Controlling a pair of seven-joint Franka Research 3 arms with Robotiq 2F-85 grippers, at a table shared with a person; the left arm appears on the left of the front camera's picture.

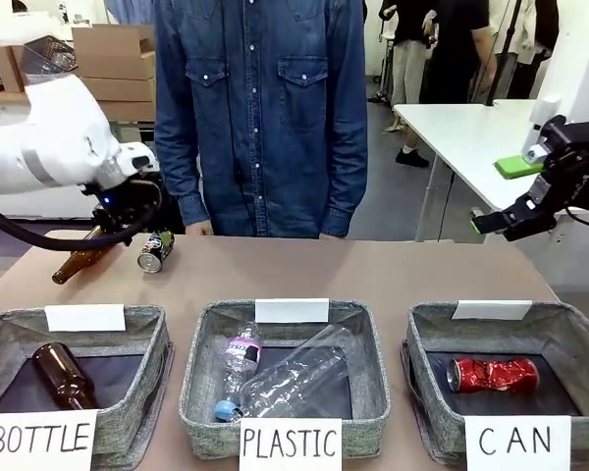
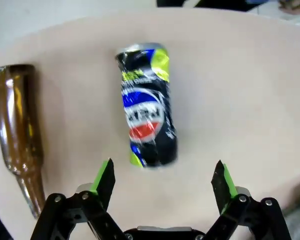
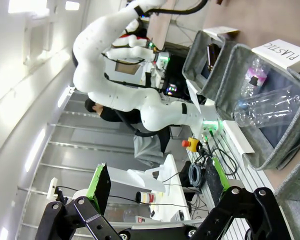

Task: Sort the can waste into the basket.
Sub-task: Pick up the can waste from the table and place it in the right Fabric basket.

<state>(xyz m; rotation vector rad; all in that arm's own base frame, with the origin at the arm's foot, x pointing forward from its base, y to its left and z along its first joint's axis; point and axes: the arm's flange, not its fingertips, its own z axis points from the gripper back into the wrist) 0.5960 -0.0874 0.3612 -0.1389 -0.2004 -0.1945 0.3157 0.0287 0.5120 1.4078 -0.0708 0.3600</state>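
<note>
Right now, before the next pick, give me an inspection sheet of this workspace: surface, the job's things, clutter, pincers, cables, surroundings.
Surface: brown table; no spills seen.
Job's things: black can lying on the table at far left; red can already in the CAN basket.
Clutter: brown bottle lying beside the black can; second brown bottle in the BOTTLE bin; clear bottles in the PLASTIC bin.
Pincers: left pincer open, above the black can, not touching; right pincer open, empty, raised off the table's right side.
Cables: black cable looped under the left arm.
Surroundings: person in a denim shirt at the far edge; cardboard boxes behind.
</note>
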